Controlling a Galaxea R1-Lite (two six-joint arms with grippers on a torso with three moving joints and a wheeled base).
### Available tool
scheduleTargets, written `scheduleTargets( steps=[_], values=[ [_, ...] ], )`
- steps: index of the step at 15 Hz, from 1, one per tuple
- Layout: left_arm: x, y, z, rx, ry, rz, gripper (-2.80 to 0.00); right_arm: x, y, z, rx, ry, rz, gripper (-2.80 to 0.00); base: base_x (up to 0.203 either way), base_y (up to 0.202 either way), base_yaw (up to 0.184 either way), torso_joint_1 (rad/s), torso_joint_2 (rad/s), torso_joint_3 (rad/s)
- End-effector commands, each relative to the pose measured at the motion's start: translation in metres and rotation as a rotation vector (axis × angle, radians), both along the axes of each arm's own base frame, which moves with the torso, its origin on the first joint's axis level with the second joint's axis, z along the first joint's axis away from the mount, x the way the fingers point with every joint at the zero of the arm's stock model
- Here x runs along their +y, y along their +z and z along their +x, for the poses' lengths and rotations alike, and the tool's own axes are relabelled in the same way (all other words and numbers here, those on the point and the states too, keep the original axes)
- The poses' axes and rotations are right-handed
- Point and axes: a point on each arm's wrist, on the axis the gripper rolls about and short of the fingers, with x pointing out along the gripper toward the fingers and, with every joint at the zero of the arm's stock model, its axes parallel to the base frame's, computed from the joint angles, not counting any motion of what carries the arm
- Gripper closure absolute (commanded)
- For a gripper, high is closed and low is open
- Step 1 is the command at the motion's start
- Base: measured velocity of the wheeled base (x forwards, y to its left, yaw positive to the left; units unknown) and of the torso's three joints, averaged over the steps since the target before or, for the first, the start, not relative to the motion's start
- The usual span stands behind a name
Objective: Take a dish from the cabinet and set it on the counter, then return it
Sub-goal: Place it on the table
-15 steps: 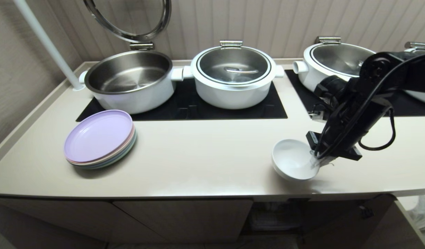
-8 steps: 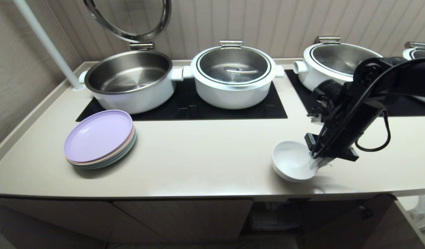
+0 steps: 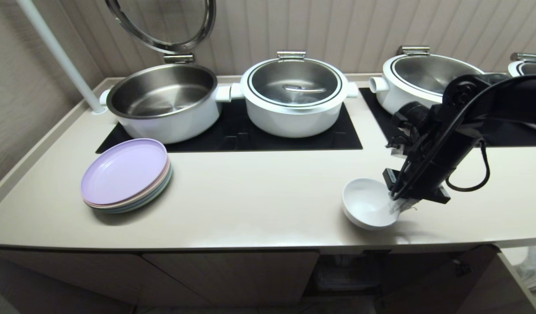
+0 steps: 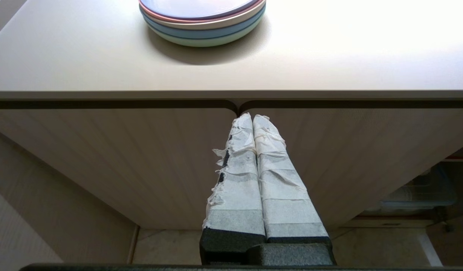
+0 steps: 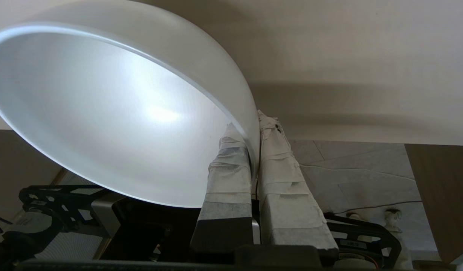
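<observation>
The dish, a small white bowl, hangs tilted over the front right part of the counter. My right gripper is shut on its right rim. In the right wrist view one taped finger lies inside the dish and the other outside, with the right gripper pinching the wall. Whether the dish's foot touches the counter cannot be told. The left gripper is shut and empty, parked low before the ribbed doors of the cabinet. Below the dish the cabinet shows a dark open bay.
A stack of pastel plates sits at the front left. Four white pots stand on black hob panels behind. The open bay holds stacked items on a red-edged shelf. The counter's front edge lies close under the dish.
The right arm has eased slightly left and lower, and the dish has sunk a touch toward the counter. The grip is unchanged.
</observation>
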Motion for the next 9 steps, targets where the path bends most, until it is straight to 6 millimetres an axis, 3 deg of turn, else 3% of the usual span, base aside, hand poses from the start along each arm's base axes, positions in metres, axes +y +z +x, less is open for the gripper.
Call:
scheduleTargets(
  steps=[1,9],
  values=[
    [0.0,0.0,0.0,0.0,0.001,0.0,0.0,0.0001,-0.0005,-0.0003,0.007,-0.001,-0.001,0.0,0.0,0.0,0.0,0.0,0.0,0.0],
    [0.0,0.0,0.0,0.0,0.001,0.0,0.0,-0.0007,-0.0038,0.0034,0.008,-0.006,-0.001,0.0,0.0,0.0,0.0,0.0,0.0,0.0]
  ],
)
